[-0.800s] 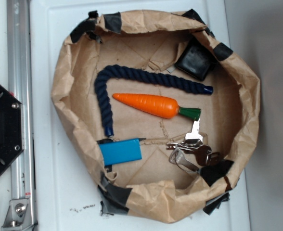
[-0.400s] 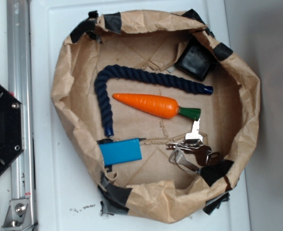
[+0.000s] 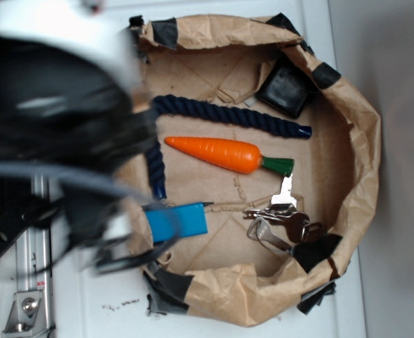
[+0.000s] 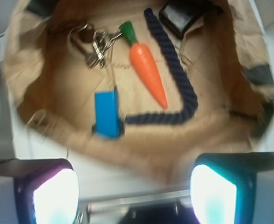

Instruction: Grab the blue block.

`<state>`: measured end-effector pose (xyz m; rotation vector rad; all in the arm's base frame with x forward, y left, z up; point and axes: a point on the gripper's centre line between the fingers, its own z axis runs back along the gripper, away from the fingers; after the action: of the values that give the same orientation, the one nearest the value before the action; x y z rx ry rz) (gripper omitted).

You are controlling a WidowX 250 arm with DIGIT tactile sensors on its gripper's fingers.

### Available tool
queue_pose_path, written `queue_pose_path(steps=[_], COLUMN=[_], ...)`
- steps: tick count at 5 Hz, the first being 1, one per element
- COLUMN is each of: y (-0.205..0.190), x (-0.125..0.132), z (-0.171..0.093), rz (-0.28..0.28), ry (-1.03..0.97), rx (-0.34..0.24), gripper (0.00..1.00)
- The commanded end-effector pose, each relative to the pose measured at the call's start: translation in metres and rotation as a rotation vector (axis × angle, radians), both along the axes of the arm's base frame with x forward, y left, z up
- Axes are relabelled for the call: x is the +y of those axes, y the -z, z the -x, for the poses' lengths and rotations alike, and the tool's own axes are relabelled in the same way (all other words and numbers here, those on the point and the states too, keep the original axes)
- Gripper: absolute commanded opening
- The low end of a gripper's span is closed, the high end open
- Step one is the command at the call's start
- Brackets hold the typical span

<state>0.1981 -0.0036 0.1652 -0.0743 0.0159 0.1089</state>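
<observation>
Fingers (image 4: 127, 193) are spread wide with nothing between them; the wrist view shows the two pads at the bottom corners, one glowing purple and the other teal, and both are well short of the paper bowl (image 4: 30, 93). So the robot looks to be in the approach step, nothing grabbed yet.

The block (image 4: 107, 113) lies flat on the bowl's floor near the rim closest to the fingers. In the exterior view the block (image 3: 182, 220) is partly hidden by the blurred black arm (image 3: 59, 134), which covers much of the left side of that view. One end of the rope (image 4: 174, 93) sits right next to the block; whether they touch is hard to say with the blur. The carrot (image 4: 147, 71) is a bit further in, with the keys (image 4: 92, 42) beyond it and a black box (image 4: 181, 16) at the far wall.

Next move probably needs the arm to travel forward over the crumpled rim, center on the block, and drop down with the fingers straddling its narrow width. Clipping that rope end or the paper wall on the way down would be the thing to watch.
</observation>
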Motion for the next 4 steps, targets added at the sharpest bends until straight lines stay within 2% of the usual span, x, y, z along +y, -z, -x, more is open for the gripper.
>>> queue_pose_path(steps=[1,2,3,4], y=[0.049,0.085,0.109,0.138], x=[0.005,-0.024,-0.043,-0.056], z=[-0.022,-0.009,-0.015,-0.018], rz=[0.033,0.065,0.064,0.035], ry=[-0.026,-0.006,-0.087,-0.073], rx=[0.109,0.179,0.134,0.149], gripper=[1.00,1.00,1.00,1.00])
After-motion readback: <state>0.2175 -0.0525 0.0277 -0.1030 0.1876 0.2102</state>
